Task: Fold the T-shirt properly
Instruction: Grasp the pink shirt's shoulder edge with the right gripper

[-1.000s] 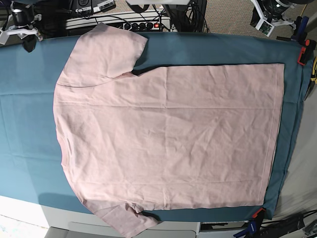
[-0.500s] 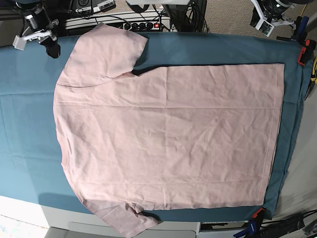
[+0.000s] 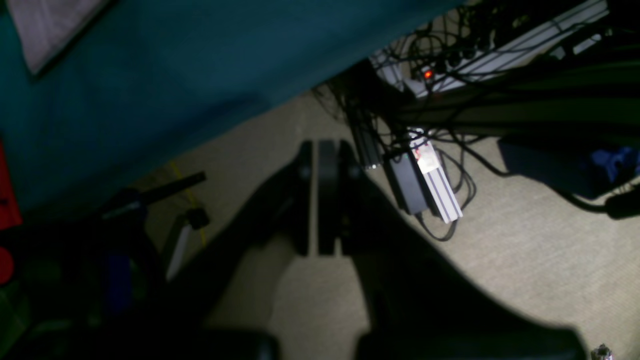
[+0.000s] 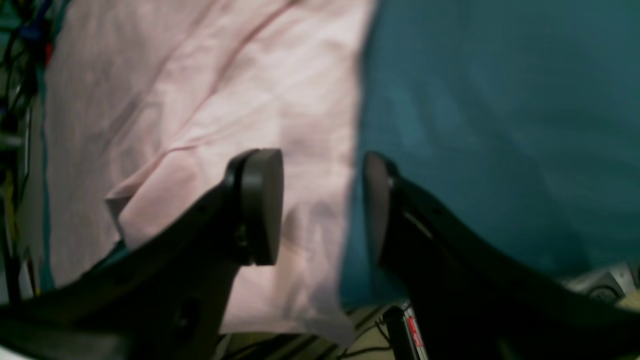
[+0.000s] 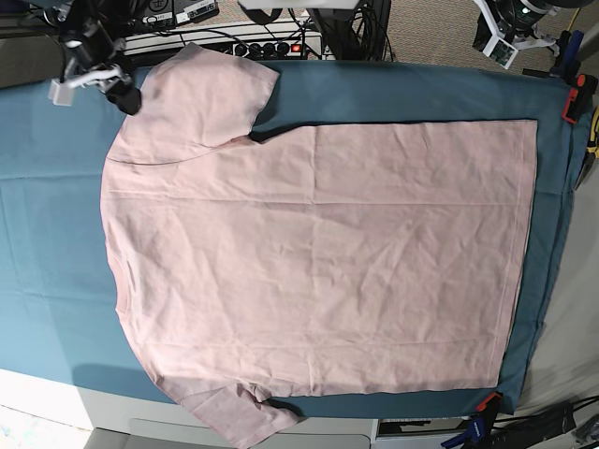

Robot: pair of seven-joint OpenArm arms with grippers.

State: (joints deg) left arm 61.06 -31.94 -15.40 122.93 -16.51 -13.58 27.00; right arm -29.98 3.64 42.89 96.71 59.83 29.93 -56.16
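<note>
The pale pink T-shirt [image 5: 318, 253] lies spread flat on the table, plain side up, with its collar end at the left and its hem at the right. My right gripper [image 5: 126, 96] hovers at the outer edge of the far sleeve. In the right wrist view this gripper [image 4: 320, 205] is open, its fingers straddling the edge of the sleeve [image 4: 200, 75] with nothing held. My left gripper [image 3: 320, 195] is shut and empty, hanging over the floor beyond the table's edge. A corner of the T-shirt [image 3: 45, 25] shows far off in that view.
The teal table cloth [image 5: 47, 234] covers the table and is held by a red clamp [image 5: 573, 98] at the far right and another clamp [image 5: 487, 402] at the near right. A power strip [image 5: 267, 47] and cables [image 3: 425, 165] lie behind the table.
My right gripper has moved right along the table's far edge to the sleeve, and its jaws have opened. The shirt and the left arm have not moved.
</note>
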